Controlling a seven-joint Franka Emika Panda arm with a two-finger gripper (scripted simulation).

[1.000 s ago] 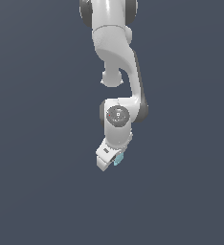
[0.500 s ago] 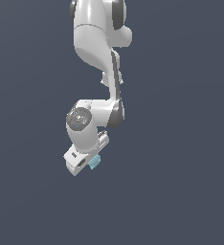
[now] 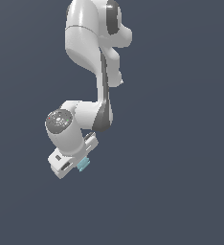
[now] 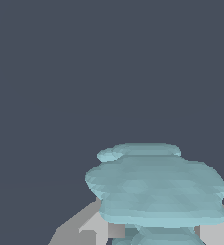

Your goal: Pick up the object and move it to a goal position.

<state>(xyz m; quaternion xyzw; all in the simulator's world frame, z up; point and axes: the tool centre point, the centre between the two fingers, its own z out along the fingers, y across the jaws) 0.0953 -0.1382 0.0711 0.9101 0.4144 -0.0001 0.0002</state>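
The object (image 3: 83, 164) is a tiny pale cyan, lumpy piece. In the exterior view it pokes out beside the white gripper (image 3: 75, 165) at the low end of the arm, on the gripper's lower right side. In the wrist view the object (image 4: 154, 184) fills the lower part of the picture, held between the grey fingers (image 4: 78, 229), which show on both sides of it. The gripper is shut on the object and holds it in the air. The fingertips are mostly hidden behind the hand in the exterior view.
The white arm (image 3: 92, 43) comes down from the top of the exterior view and bends at a joint (image 3: 61, 122) above the hand. Plain dark grey-blue background lies all around; no goal marker shows.
The arm has swung toward the exterior view's left with the object held in the gripper, and the wrist has turned. The grasp has stayed shut.
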